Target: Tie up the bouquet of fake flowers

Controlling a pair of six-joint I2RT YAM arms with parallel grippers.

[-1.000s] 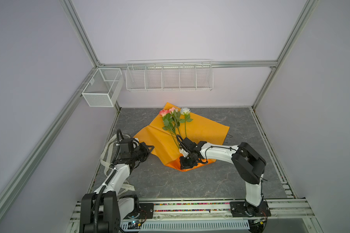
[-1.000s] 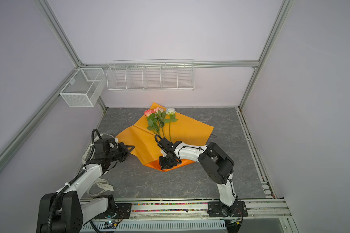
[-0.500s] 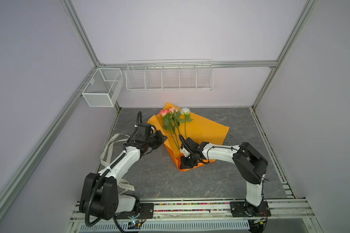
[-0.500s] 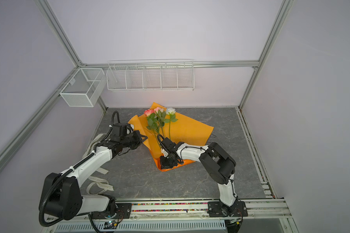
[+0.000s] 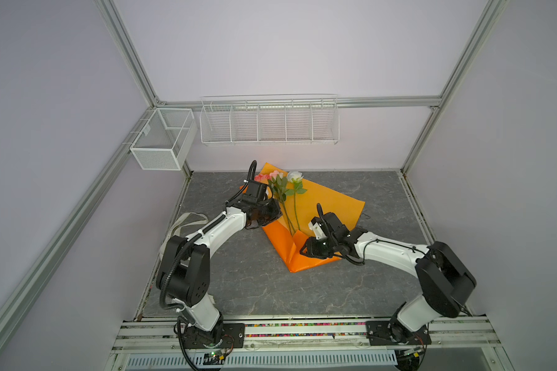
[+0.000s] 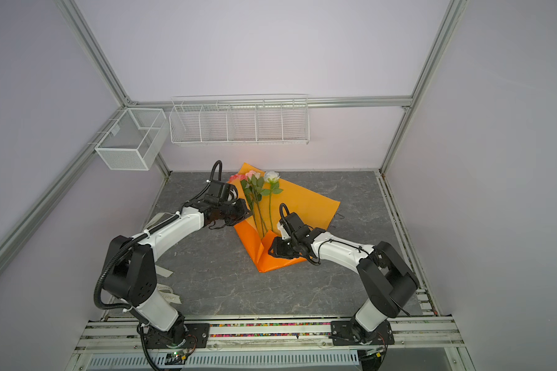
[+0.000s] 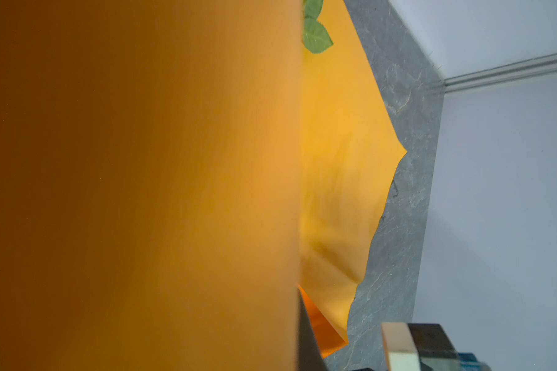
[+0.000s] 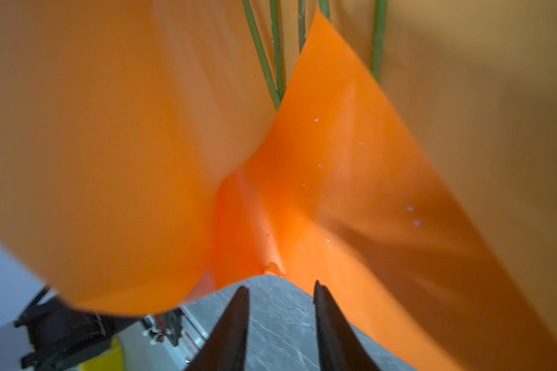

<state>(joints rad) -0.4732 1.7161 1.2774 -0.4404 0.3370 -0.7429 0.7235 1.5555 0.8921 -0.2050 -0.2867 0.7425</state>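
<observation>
The bouquet is an orange paper sheet (image 5: 330, 205) (image 6: 303, 200) lying half-wrapped on the grey table. The fake flowers (image 5: 282, 180) (image 6: 258, 178), pink and white roses on green stems, lie on it. My left gripper (image 5: 275, 212) (image 6: 243, 212) is shut on the paper's left flap and holds it up beside the stems. That flap (image 7: 142, 176) fills the left wrist view, hiding the jaws. My right gripper (image 5: 305, 252) (image 8: 280, 286) is open just short of the paper's pinched lower tip (image 8: 272, 269), with bare table between its fingers. The stems (image 8: 264, 64) run into the fold.
A cream ribbon (image 5: 187, 221) (image 6: 169, 294) lies on the table at the left, partly under the left arm. A wire basket (image 5: 163, 141) hangs on the left wall. A wire shelf (image 5: 269, 122) hangs on the back wall. Metal rails run along the table's front edge (image 5: 303, 329).
My left gripper swept from the table's left side toward the flowers, carrying the paper's left flap over. My right gripper's jaws opened off the paper's lower tip; that arm rose and moved a little to the right.
</observation>
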